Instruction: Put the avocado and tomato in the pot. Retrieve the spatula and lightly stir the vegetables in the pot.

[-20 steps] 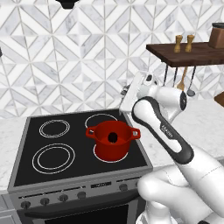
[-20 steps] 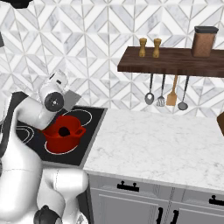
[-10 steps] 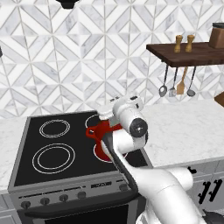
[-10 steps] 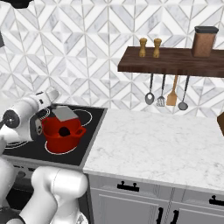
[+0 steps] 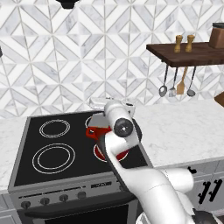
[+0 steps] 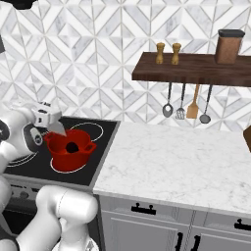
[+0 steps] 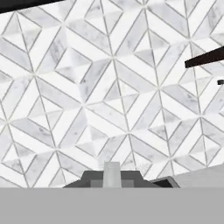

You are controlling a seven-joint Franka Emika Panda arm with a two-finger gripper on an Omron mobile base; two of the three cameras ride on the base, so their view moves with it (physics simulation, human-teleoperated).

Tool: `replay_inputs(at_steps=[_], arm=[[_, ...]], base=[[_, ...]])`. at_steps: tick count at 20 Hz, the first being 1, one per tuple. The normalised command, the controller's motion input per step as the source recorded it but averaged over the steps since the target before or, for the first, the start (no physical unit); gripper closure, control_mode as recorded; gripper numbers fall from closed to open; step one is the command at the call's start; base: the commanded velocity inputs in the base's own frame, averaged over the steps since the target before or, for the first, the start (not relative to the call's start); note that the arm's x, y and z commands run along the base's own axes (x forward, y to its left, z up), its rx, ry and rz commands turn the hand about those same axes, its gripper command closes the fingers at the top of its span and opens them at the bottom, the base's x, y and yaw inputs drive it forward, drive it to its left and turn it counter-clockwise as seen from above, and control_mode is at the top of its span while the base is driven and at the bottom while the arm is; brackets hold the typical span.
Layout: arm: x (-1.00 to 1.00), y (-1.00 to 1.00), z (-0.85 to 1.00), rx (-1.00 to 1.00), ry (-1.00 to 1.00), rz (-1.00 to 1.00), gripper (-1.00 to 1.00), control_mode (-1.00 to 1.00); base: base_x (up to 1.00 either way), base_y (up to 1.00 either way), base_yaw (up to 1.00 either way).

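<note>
The red pot stands on the front right burner of the black stove. A small dark avocado lies inside it. The tomato is hidden from view. My gripper hovers just above the pot's left rim, shut on the pale grey spatula, whose flat blade slants down over the rim. In the left base view my arm covers most of the pot, with the gripper above it. In the hand view the spatula rises between the dark fingertips, facing the tiled wall.
A marble counter runs right of the stove. A wooden shelf carries two shakers and a brown canister; a ladle and a wooden spatula hang below it. The left burners are bare.
My arm has swung left and down from beside the shelf to the pot's rim, still holding the spatula. The pot has stayed in place.
</note>
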Motion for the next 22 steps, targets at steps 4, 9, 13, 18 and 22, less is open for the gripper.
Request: replay_inputs(at_steps=[4, 9, 13, 18, 22], arm=[[0.00, -0.20, -0.20, 0.21, 0.07, -0.13, 1.00, -1.00], [0.00, -0.32, 0.00, 0.00, 0.04, -0.14, 1.00, -1.00], [0.06, -0.32, -0.15, 0.01, 0.13, -0.11, 1.00, -1.00], [0.20, -0.31, -0.27, 0.01, 0.15, -0.01, 1.00, -1.00], [-0.35, -0.34, 0.10, 0.00, 0.01, 0.00, 1.00, -1.00]], base=[[0.00, 0.00, 0.00], [0.00, 0.00, 0.00], [0.00, 0.00, 0.00], [0.00, 0.00, 0.00], [0.00, 0.00, 0.00]])
